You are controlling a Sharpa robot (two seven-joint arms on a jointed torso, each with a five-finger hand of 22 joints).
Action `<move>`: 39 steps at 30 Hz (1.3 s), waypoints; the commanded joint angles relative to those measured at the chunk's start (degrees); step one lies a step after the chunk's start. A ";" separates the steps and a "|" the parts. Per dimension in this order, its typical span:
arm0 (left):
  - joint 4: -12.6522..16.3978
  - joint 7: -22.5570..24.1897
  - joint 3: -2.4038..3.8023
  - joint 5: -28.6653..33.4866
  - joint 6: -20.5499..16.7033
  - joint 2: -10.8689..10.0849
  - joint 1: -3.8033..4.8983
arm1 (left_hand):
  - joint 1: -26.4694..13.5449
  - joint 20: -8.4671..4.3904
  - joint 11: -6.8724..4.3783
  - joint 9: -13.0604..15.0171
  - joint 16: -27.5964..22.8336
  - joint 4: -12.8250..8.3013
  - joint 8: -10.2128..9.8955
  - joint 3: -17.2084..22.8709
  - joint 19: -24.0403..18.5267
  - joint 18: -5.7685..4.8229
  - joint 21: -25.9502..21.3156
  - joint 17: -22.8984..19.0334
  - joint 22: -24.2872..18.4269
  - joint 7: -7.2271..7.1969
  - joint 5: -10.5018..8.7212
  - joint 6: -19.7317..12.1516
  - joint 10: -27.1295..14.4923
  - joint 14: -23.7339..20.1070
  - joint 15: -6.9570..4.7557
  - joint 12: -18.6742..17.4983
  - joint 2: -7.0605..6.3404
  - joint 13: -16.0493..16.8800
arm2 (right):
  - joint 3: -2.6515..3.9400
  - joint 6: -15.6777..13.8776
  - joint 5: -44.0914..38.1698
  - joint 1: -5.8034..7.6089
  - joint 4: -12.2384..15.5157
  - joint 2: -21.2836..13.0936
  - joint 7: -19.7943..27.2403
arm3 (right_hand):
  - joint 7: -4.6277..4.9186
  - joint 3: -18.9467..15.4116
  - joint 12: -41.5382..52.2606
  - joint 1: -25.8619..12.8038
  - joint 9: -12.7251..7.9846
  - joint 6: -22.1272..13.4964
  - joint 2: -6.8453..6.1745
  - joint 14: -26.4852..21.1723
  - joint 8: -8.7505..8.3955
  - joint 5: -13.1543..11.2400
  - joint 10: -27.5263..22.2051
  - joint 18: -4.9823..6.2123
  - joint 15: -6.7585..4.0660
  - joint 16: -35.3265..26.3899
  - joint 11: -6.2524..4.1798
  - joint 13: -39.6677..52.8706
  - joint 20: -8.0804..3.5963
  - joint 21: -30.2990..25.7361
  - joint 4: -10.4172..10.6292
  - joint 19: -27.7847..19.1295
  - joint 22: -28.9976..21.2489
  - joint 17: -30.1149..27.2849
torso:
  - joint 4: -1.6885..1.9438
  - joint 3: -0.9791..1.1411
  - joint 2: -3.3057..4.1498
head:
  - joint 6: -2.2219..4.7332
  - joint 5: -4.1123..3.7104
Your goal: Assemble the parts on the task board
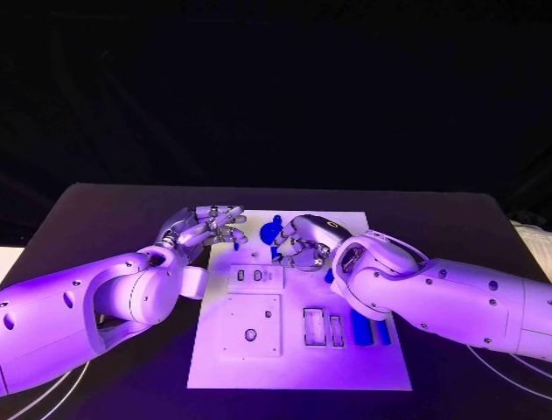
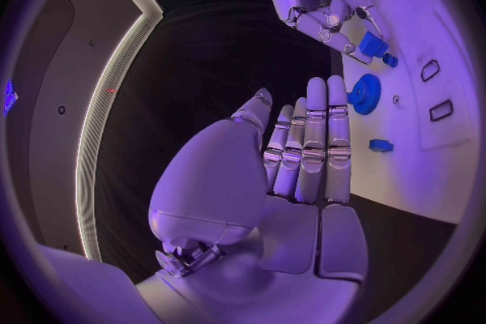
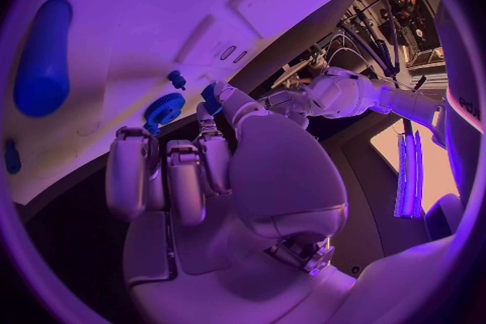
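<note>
We read both hands as gathered at the far end of the task board (image 1: 301, 367), because the small loose parts sit there. The board lies in the middle of the black counter (image 1: 99, 210), and nearer us it carries recessed slots where pieces are meant to seat; two blue bars (image 1: 369, 331) already lie by the slots on the right side.

The blue gear (image 2: 364, 93) rests on the board at the far end, between the two hands, with a small blue peg (image 2: 381, 145) lying just beside it.

Our right hand (image 1: 309, 243) hovers over the board with its fingers curled downward. In the left wrist view a small blue block (image 2: 372, 44) sits at its fingertips, and in the right wrist view a blue piece shows at a fingertip too, so we judge it is pinching that block, though the contact is small and not fully clear.

Our left hand (image 1: 204, 227) sits at the board's left edge, fingers straight and together with the thumb held apart, holding nothing. We take it to be waiting to steady or receive a part.
</note>
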 commanded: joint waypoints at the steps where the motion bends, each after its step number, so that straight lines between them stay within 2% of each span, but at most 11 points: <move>1: -0.05 0.83 0.05 0.17 1.09 0.06 0.04 | -0.01 0.10 -0.07 0.10 0.31 -0.31 0.32 0.18 -0.49 0.48 0.35 0.10 0.07 -0.16 0.32 0.06 -0.01 -0.32 0.07 0.23 0.36 -0.05 | -0.06 2.11 -3.42 -0.52 -0.10 0.70 -2.76 | -0.41 0.47 -0.17 0.12 -0.03 0.50 0.61 5.95 0.36 -0.29 -0.35 -0.78 -0.36 0.02 0.01 2.93 -0.19 0.13 0.03 0.07 0.01 14.52 | 0.00 0.00 -0.03 | -0.57 0.46; 3: -0.07 0.79 0.05 0.20 1.07 0.05 0.05 | 0.00 0.10 -0.08 0.10 0.31 -0.33 0.34 0.21 -0.51 0.48 0.36 0.11 0.08 -0.16 0.32 0.08 0.01 -0.33 0.07 0.25 0.37 -0.05 | -0.10 2.38 -3.67 -0.88 -0.09 1.08 -3.10 | -0.41 0.47 -0.19 0.11 -0.03 0.50 0.61 5.95 0.36 -0.31 -0.36 -0.77 -0.36 0.02 0.01 2.92 -0.19 0.12 0.03 0.06 -0.01 14.51 | 0.04 -0.04 -0.02 | -0.68 0.49; 8: -0.08 0.65 0.05 0.22 1.09 0.01 0.06 | 0.00 0.10 -0.08 0.10 0.31 -0.33 0.34 0.21 -0.51 0.48 0.36 0.11 0.08 -0.16 0.32 0.08 0.01 -0.33 0.07 0.25 0.37 -0.05 | -0.18 3.28 -4.06 -1.40 -0.17 1.63 -3.46 | -0.37 0.45 -0.33 -0.07 -0.01 0.48 0.55 5.92 0.31 -0.48 -0.44 -0.75 -0.33 -0.05 0.05 2.80 -0.17 0.07 0.08 0.01 -0.11 14.38 | -0.12 0.07 0.08 | -0.85 0.66; 12: -0.09 0.38 0.05 0.23 1.28 0.04 0.07 | 0.01 0.10 -0.08 0.10 0.31 -0.35 0.35 0.23 -0.54 0.48 0.38 0.12 0.09 -0.17 0.33 0.10 0.03 -0.36 0.07 0.26 0.37 -0.05 | -0.24 4.37 -3.67 -1.66 -0.33 2.06 -3.09 | -0.32 0.41 -0.46 -0.34 0.00 0.41 0.49 5.89 0.24 -0.58 -0.52 -0.75 -0.30 -0.10 0.10 2.70 -0.14 0.05 0.18 -0.01 -0.15 14.29 | -0.18 0.09 0.06 | -1.04 0.79; 26: 0.02 0.13 0.05 0.24 1.47 0.09 0.08 | 0.01 0.10 -0.08 0.10 0.30 -0.37 0.34 0.23 -0.58 0.47 0.39 0.14 0.11 -0.16 0.32 0.09 0.02 -0.39 0.07 0.27 0.32 -0.06 | -0.43 5.29 -4.45 -1.85 -0.62 2.48 -3.35 | -0.27 0.34 -0.63 -0.61 0.00 0.29 0.30 5.87 0.12 -0.57 -0.63 -0.72 -0.26 -0.16 0.14 2.57 -0.11 -0.02 0.23 -0.08 -0.29 14.17 | -0.17 0.14 0.10 | -1.60 0.75; 39: 0.12 0.04 0.05 0.24 1.56 0.09 0.08 | 0.01 0.10 -0.08 0.10 0.30 -0.37 0.34 0.23 -0.58 0.47 0.39 0.14 0.11 -0.16 0.32 0.09 0.02 -0.39 0.07 0.27 0.32 -0.06 | -0.53 7.43 -5.68 -2.07 -0.52 2.78 -3.77 | -0.02 0.03 -1.06 -1.16 -0.02 -0.23 -0.75 5.79 -0.31 -0.52 -0.98 -0.65 -0.10 -0.34 0.34 2.28 0.03 -0.25 0.08 -0.30 -0.69 13.85 | -0.22 0.08 0.07 | -1.82 0.79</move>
